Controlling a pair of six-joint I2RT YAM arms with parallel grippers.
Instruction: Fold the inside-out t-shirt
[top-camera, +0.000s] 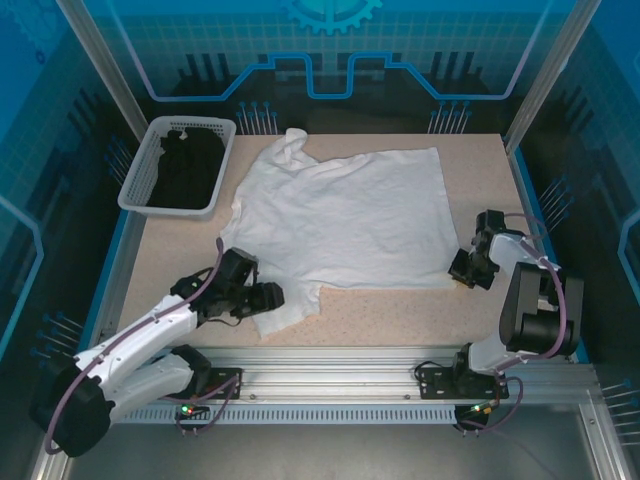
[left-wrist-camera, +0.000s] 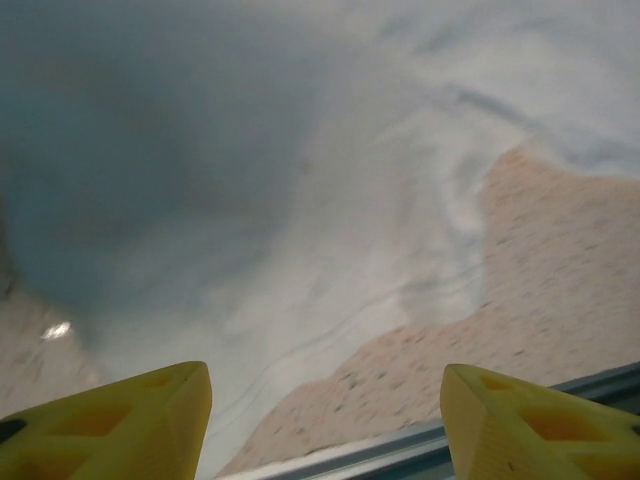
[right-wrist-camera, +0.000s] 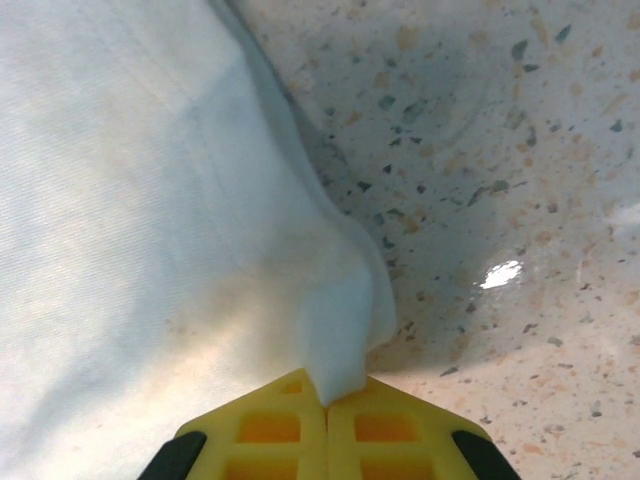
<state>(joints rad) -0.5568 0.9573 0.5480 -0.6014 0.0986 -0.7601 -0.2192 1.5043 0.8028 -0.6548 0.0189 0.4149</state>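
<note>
The inside-out t-shirt lies spread and wrinkled on the speckled table, collar toward the back left. My left gripper moves above the shirt's near left sleeve. In the left wrist view its yellow fingers stand wide apart, so that gripper is open, over the white cloth and its edge. My right gripper is at the shirt's near right corner. In the right wrist view that gripper is shut on a pinched-up fold of the shirt's edge.
A grey basket holding a black garment stands at the back left, just left of the shirt's collar. An aluminium rail runs along the near table edge, close in front of the left gripper. Blue walls surround the table.
</note>
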